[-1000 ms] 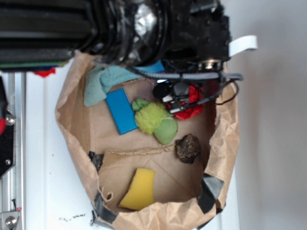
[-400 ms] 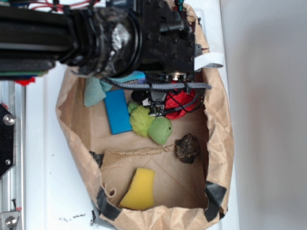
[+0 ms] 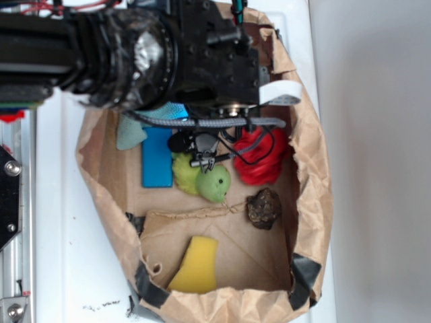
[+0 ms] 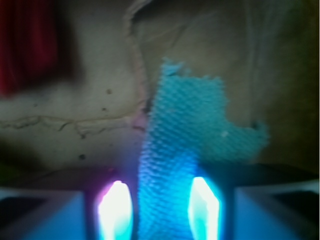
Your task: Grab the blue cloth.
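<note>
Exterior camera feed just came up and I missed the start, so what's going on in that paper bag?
A black robot arm reaches into the open brown paper bag after the pale teal-blue terry cloth. In the wrist view the cloth runs between the gripper fingers, apparently pinched. From outside, only a corner of it shows beside the bright blue rectangular block. A green plush toy, a red fuzzy item, a brown lump and a yellow sponge lie in the bag too.

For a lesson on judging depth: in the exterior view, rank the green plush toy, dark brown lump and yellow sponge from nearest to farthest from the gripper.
1. Green plush toy, directly beneath the gripper.
2. Dark brown lump, lower right.
3. Yellow sponge, by the bag's bottom edge.
</note>
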Controlling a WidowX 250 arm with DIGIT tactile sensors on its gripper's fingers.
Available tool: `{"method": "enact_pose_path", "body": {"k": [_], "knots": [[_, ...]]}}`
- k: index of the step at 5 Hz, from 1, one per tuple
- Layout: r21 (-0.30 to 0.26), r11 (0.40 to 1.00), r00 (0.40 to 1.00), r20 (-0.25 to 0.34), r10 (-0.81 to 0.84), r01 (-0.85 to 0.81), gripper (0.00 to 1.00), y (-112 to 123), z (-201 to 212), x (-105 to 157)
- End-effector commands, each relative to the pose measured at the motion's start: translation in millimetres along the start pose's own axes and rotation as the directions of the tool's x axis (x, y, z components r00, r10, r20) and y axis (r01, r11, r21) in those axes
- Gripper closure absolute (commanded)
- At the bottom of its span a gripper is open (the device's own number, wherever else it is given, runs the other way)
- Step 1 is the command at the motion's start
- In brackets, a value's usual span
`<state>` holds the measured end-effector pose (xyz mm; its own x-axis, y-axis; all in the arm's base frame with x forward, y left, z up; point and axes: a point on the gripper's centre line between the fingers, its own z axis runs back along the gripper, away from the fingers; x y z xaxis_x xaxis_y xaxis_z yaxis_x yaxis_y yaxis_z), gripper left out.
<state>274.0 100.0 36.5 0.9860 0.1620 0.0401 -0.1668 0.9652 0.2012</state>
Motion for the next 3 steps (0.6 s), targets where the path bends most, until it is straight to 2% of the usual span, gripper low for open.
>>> {"method": "enact_pose_path", "body": {"k": [1,3], "knots": [[-0.002,0.999,0.998,0.054,0.033,-0.033,1.0,10.6,15.0,2.9],[-0.019,0.999,0.996,0.085,0.042,-0.04,1.0,14.5,31.0,-1.3]]}}
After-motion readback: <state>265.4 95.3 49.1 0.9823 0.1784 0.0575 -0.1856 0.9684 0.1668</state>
